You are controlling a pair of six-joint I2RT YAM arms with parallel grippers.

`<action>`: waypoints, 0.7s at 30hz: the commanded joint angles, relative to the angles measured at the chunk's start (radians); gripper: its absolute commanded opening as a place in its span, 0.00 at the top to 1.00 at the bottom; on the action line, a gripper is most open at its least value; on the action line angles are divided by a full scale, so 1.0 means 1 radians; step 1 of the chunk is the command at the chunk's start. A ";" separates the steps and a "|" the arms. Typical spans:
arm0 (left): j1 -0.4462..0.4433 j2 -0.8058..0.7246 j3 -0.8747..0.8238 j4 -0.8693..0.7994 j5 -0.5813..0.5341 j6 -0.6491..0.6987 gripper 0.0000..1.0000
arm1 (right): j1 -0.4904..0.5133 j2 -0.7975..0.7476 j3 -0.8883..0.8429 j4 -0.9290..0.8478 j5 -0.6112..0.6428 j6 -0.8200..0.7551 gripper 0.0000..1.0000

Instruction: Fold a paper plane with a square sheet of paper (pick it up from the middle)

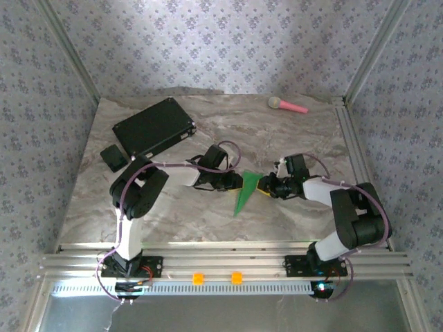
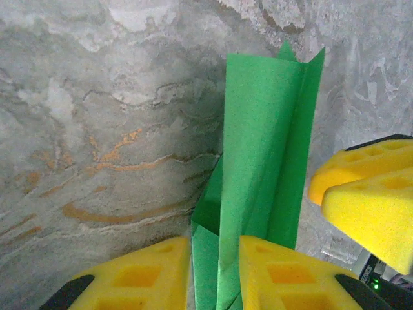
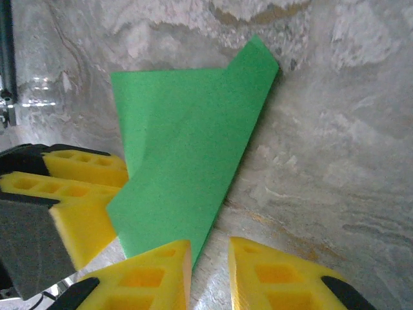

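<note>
The bright green sheet of paper [image 1: 246,190] is folded into a narrow, creased, pointed shape and lies mid-table between both grippers. In the left wrist view the paper [image 2: 264,142] runs up from between my left gripper's [image 2: 215,261] yellow fingers, which stand slightly apart with loose folded layers in the gap. My left gripper [image 1: 237,182] is at the paper's left side. My right gripper [image 1: 267,187] is at its right side. In the right wrist view the paper [image 3: 187,161] lies flat; my right gripper [image 3: 211,261] is open, bare table in its gap, the paper's edge beside its left finger [image 3: 151,274].
A black rectangular case [image 1: 154,126] and a small black piece [image 1: 113,158] lie at the back left. A pink-handled microphone-like toy [image 1: 287,105] lies at the back right. An aluminium rail [image 1: 353,149] borders the table's right side. The right gripper's fingers [image 2: 368,200] sit close to the left gripper.
</note>
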 commanded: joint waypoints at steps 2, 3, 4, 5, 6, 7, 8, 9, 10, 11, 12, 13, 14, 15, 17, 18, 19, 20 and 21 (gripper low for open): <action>0.005 0.015 0.023 -0.003 0.031 0.015 0.80 | 0.015 0.037 0.015 0.016 -0.010 0.011 0.77; 0.005 0.017 0.024 0.003 0.041 0.015 0.80 | 0.018 0.043 0.016 0.020 -0.012 0.011 0.77; 0.004 0.021 0.027 0.006 0.054 0.016 0.80 | 0.021 0.049 0.020 0.026 -0.014 0.011 0.77; 0.005 0.023 0.030 0.007 0.061 0.018 0.79 | 0.023 0.050 0.023 0.025 -0.014 0.011 0.77; 0.005 0.020 0.029 0.016 0.069 0.019 0.79 | 0.023 0.057 0.026 0.022 -0.013 0.011 0.77; 0.005 0.018 0.030 0.031 0.084 0.017 0.79 | 0.025 0.059 0.027 0.019 -0.013 0.011 0.77; 0.005 0.019 0.031 0.037 0.097 0.016 0.79 | 0.024 0.062 0.029 0.020 -0.014 0.011 0.77; 0.004 0.022 0.039 0.040 0.115 0.017 0.81 | 0.025 0.063 0.029 0.025 -0.016 0.013 0.77; 0.004 0.024 0.044 0.041 0.128 0.018 0.83 | 0.028 0.062 0.029 0.025 -0.016 0.015 0.77; 0.003 0.023 0.048 0.043 0.135 0.022 0.85 | 0.028 0.061 0.030 0.024 -0.016 0.016 0.77; 0.002 0.020 0.050 0.042 0.135 0.029 0.87 | 0.027 0.055 0.029 0.024 -0.014 0.018 0.76; 0.002 0.014 0.049 0.040 0.128 0.035 0.90 | 0.025 0.046 0.028 0.017 -0.010 0.020 0.75; 0.002 0.007 0.045 0.038 0.123 0.040 0.91 | 0.025 0.035 0.027 0.013 -0.003 0.024 0.73; 0.001 -0.004 0.042 0.036 0.116 0.048 0.92 | 0.022 0.020 0.024 0.007 0.005 0.030 0.71; -0.001 -0.030 0.037 0.012 0.078 0.066 0.93 | 0.015 -0.011 0.018 -0.002 0.016 0.045 0.66; -0.006 -0.048 0.034 -0.008 0.046 0.081 0.94 | 0.012 -0.029 0.013 -0.001 0.018 0.056 0.64; -0.011 -0.068 0.031 -0.029 0.012 0.100 0.94 | 0.011 -0.044 0.010 0.000 0.021 0.068 0.63; -0.019 -0.086 0.031 -0.053 -0.027 0.116 0.95 | 0.011 -0.058 0.008 0.006 0.023 0.080 0.61; -0.028 -0.106 0.034 -0.093 -0.080 0.133 0.95 | 0.012 -0.074 0.007 0.016 0.018 0.095 0.59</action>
